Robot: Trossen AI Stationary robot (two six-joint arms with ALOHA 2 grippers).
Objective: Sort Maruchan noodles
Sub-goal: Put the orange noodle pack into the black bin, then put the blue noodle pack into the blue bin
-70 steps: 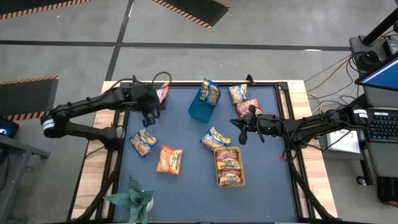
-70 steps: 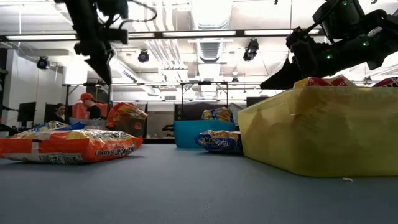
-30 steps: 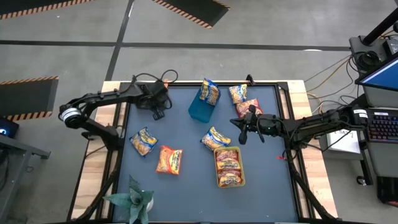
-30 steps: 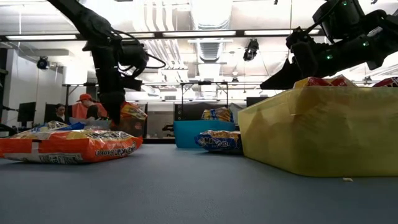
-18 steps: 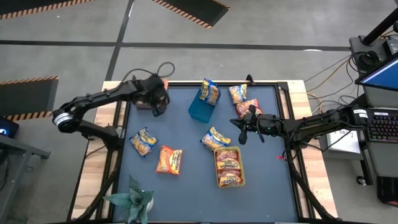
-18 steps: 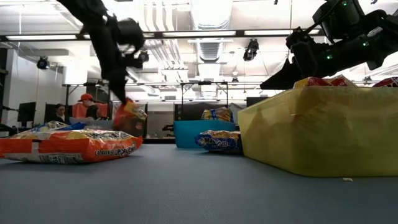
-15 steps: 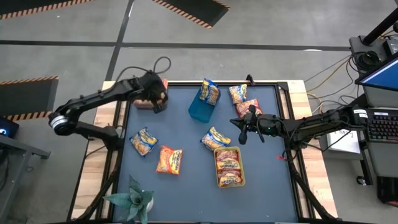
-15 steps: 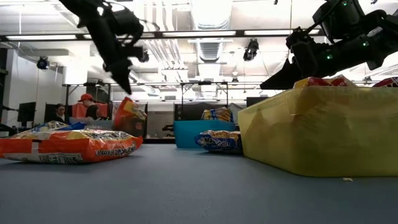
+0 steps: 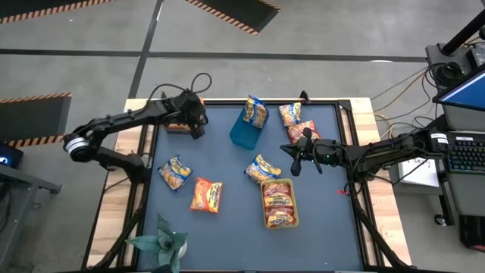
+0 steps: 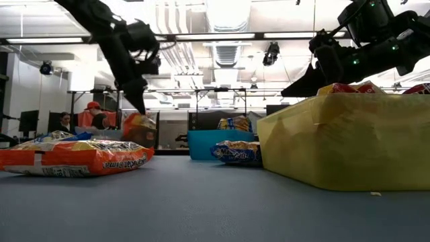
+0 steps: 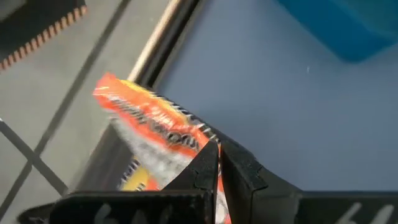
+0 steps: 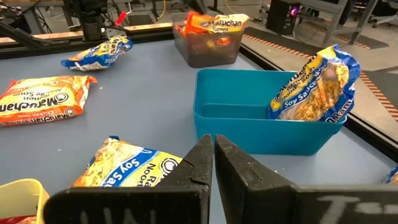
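left gripper (image 9: 195, 127): hanging over the far left corner of the table, fingers pressed together, tip sitting right at the top edge of the standing orange packet (image 10: 138, 128). honestly can't tell if it's pinching a corner of the wrapper or just touching it

standing orange packet: leaning on edge in the dark bin (image 12: 205, 56) at that corner, long side tilting up toward the fingers, so it's lying directly under the left gripper

loose ones on the left half: 1 soy packet (image 9: 175, 173) and 1 flat orange packet (image 9: 206, 195) lying near the front. I'm guessing the left arm is the closer one for both

blue bin (image 9: 241, 136): sitting far middle, 1 blue-and-yellow packet leaning in it

middle soy packet (image 9: 262, 168): lying flat, long axis running diagonally, between the blue bin and the yellow bin (image 10: 336, 141)

yellow bin: holding red packets

right gripper (image 12: 214, 144): hovering just right of the middle soy packet, fingers together, carrying nothing

what the next move is hanging on: the middle soy packet is lying just left of and below the right gripper, so I'm thinking that arm takes it once it's opening up
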